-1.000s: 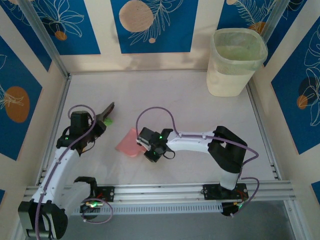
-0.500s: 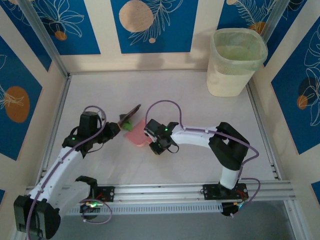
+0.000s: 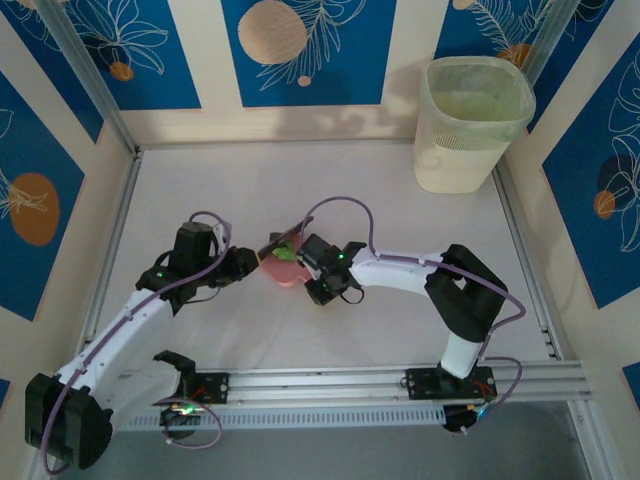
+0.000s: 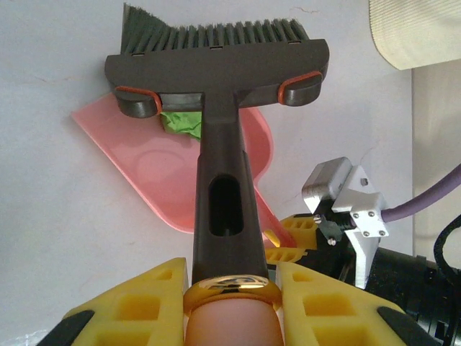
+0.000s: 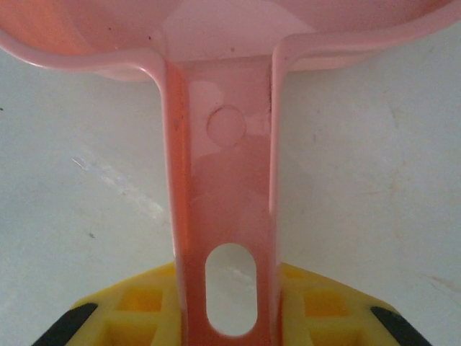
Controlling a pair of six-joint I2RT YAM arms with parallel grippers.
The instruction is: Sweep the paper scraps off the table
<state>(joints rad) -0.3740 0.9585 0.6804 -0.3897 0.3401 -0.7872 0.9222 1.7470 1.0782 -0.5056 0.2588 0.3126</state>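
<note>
Reading L to R: left gripper (image 4: 230, 295) is clamped tight on the brush (image 4: 216, 65) handle, long axis pointing straight away from it twd the dustpan (image 4: 155, 169). One green paper scrap (image 4: 181, 124) sits just under the brush head, apparently on the pan floor, off the table (image 3: 400, 230). Right gripper (image 5: 227, 317) pinches the pan handle, pan mouth facing the brush. L arm is nearer the scrap; next stroke prob. needs to push it deeper, twd the right gripper.
</note>
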